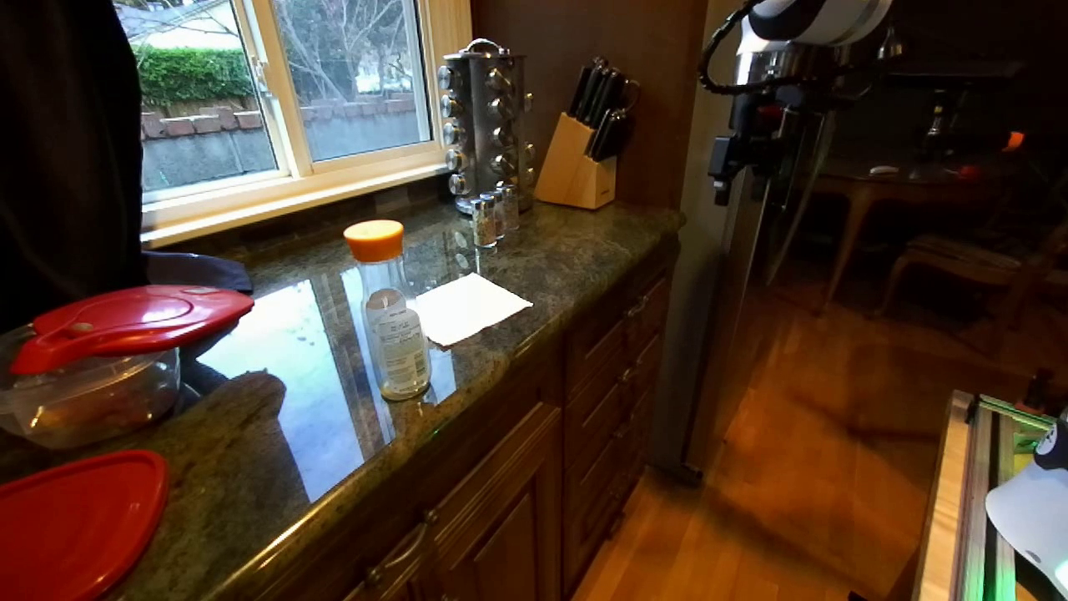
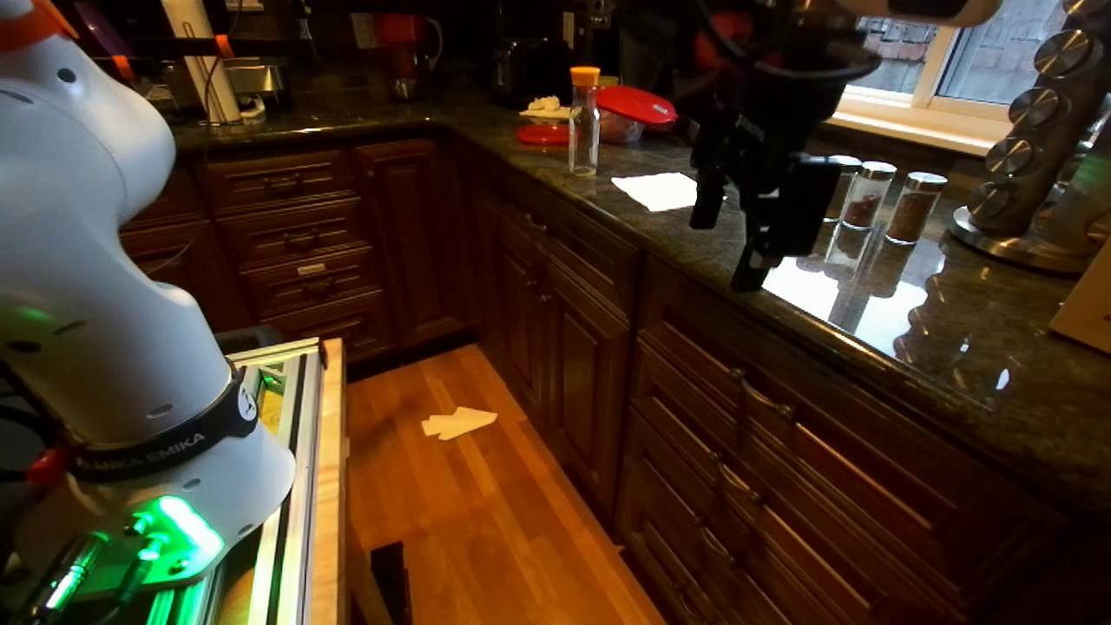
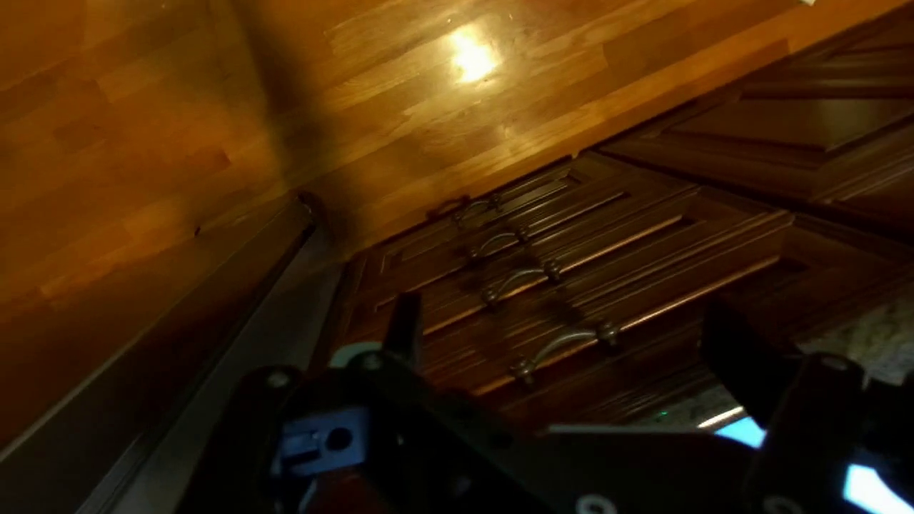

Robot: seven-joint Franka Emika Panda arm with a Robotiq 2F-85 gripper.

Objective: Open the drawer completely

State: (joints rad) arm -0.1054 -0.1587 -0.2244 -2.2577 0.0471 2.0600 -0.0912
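A stack of dark brown drawers with curved metal handles stands under the counter, and all of them are shut. The top drawer (image 2: 846,424) shows in both exterior views (image 1: 613,338) and in the wrist view (image 3: 664,346), its handle (image 3: 564,350) between the fingers in the picture. No pale inner box or utensils show, and I cannot tell which drawer front belongs to them. My gripper (image 3: 568,330) is open and empty, in front of and above the drawers, apart from the handle. It hangs near the counter edge in both exterior views (image 2: 727,252) (image 1: 747,179).
The granite counter (image 1: 242,455) holds an orange-capped bottle (image 1: 400,342), white paper (image 1: 471,309), spice jars (image 2: 868,195), a spice rack (image 1: 484,125), a knife block (image 1: 576,167) and a red-lidded bowl (image 1: 92,401). A tall metallic panel (image 1: 701,334) stands beside the drawers. Cabinet doors (image 2: 581,365) adjoin them.
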